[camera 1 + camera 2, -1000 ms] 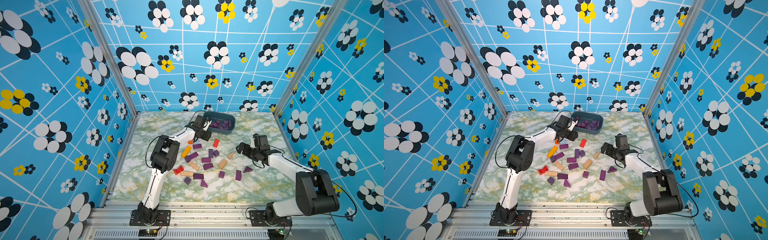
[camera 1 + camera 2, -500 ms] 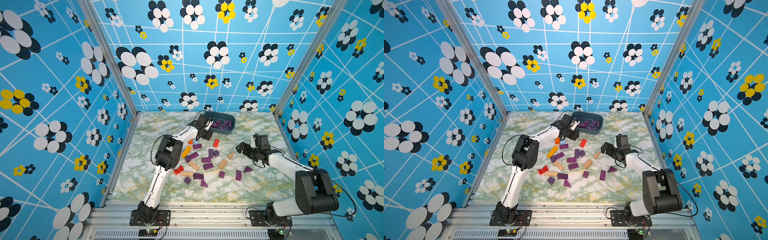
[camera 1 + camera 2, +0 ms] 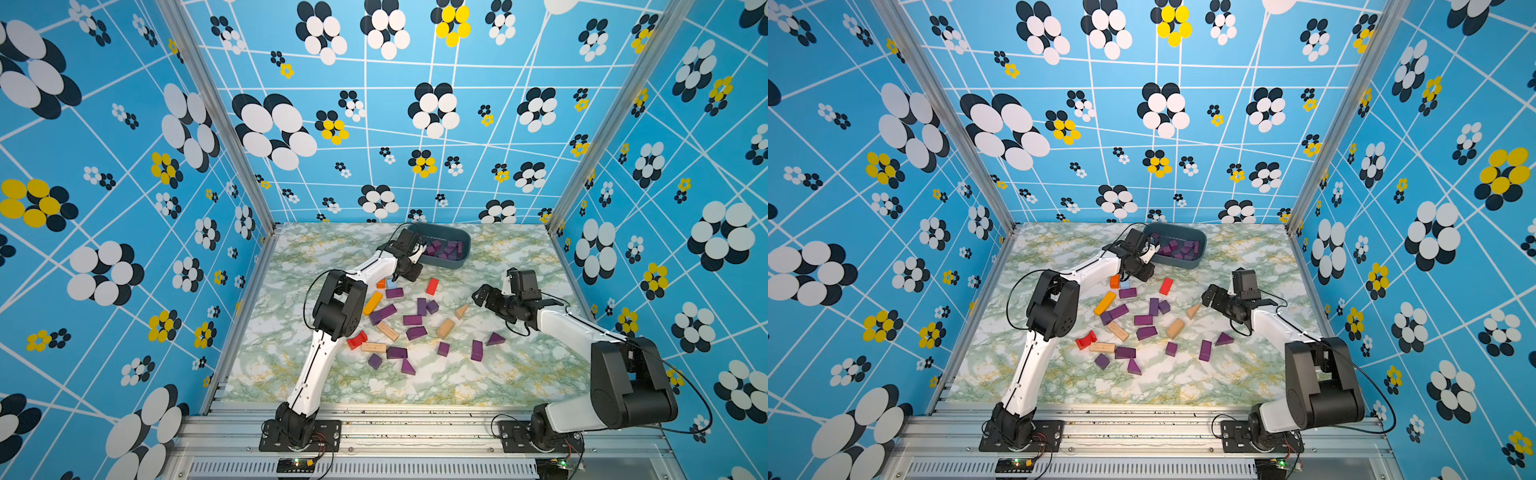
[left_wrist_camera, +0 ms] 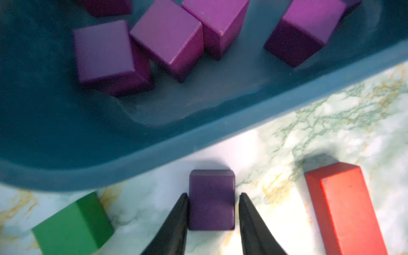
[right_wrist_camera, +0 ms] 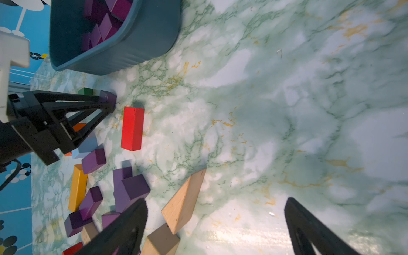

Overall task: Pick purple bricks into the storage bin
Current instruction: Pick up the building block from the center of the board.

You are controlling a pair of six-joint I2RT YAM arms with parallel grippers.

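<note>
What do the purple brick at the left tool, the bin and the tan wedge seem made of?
The purple brick looks like painted wood: matte, crisp edges. The storage bin seems moulded plastic: smooth, rounded rim. The tan wedge is likely bare wood: pale, unpainted.

Dark purple bricks (image 3: 412,320) scattered loose, several more lying inside blue-grey storage bin (image 3: 445,263)

Matt purple bricks (image 4: 212,199), perhaps painted wood

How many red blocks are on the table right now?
2. A red bar lies near the storage bin; a red notched block sits beside the left arm. Others could be hidden under that arm.
</note>
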